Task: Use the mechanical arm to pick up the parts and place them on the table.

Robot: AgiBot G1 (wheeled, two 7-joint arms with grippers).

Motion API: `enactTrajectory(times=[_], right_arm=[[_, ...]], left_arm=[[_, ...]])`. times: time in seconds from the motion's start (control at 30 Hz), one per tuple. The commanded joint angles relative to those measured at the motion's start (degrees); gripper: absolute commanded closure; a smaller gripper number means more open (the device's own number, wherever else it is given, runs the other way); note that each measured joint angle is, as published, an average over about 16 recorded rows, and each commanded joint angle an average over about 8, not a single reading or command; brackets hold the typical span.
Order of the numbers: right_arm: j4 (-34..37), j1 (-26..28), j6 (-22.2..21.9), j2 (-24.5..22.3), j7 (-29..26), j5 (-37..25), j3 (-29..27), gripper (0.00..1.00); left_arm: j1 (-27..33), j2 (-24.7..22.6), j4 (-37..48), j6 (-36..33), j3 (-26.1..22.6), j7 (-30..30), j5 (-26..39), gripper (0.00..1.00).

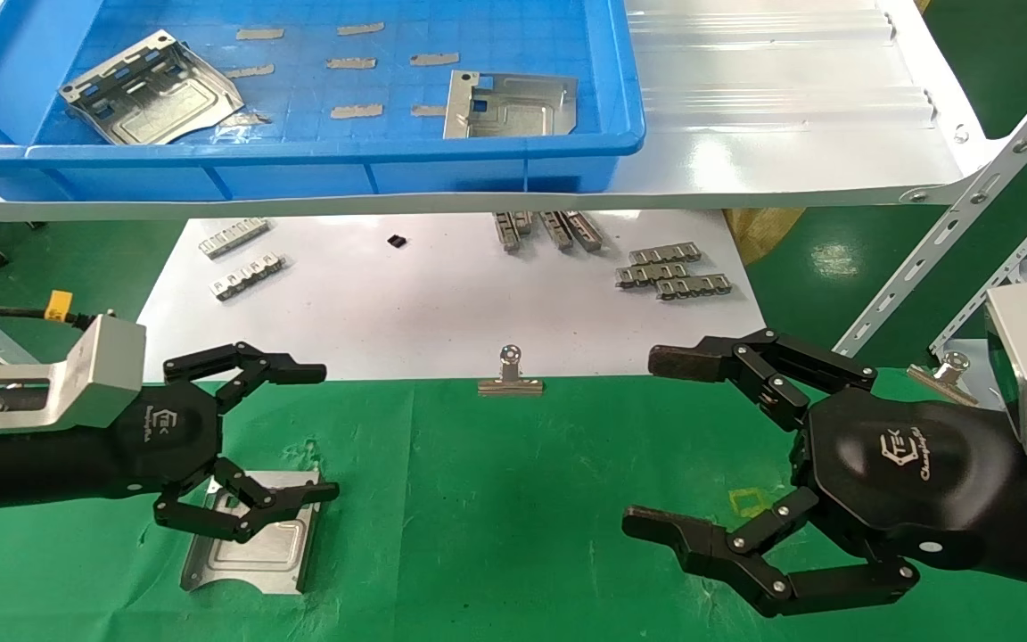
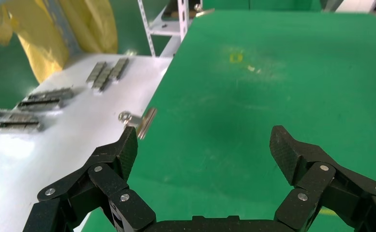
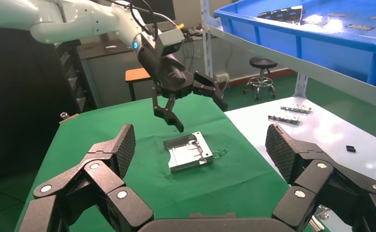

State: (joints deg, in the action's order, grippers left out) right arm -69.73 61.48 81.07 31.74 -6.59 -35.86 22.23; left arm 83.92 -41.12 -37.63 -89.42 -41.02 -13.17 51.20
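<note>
Shiny stamped-metal part (image 1: 250, 535), wrinkled green cloth table (image 1: 513, 499), glossy blue plastic bin (image 1: 317, 165)

White "TEK" logo on right arm palm (image 1: 910, 455), script beneath possibly "Changingtek"

I have my left gripper (image 1: 328, 430) hanging above the table (image 1: 513, 499), jaws spread, with one part (image 1: 250, 533) lying flat on the cloth right below and just behind its lower finger, not touching. My right gripper (image 1: 647, 441) sits well to the right of it, also spread, over bare cloth. Between the two claws and a little ahead, a binder clip (image 1: 510, 376) stands on the edge where the white sheet (image 1: 442, 294) meets the cloth. Beyond it, toothed strips (image 1: 674, 269) lie on that sheet. Farther ahead and higher, the bin (image 1: 299, 152) rests on the shelf (image 1: 790, 116), holding two more parts (image 1: 152, 89).
</note>
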Motion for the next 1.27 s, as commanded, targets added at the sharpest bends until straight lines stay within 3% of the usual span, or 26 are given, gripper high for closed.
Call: enactTrajectory(times=[0.03, 1.27], right_arm=[[0.0, 0.0, 0.0, 0.0, 0.0, 0.0, 0.0, 0.0], [0.0, 0.0, 0.0, 0.0, 0.0, 0.0, 0.0, 0.0]], left_arm=[[-1.2, 0.3, -1.9, 0.2, 1.4, 1.3, -0.5, 0.0], [-22.2, 6.0, -35.7, 3.7, 24.8, 23.7, -9.3, 0.0]])
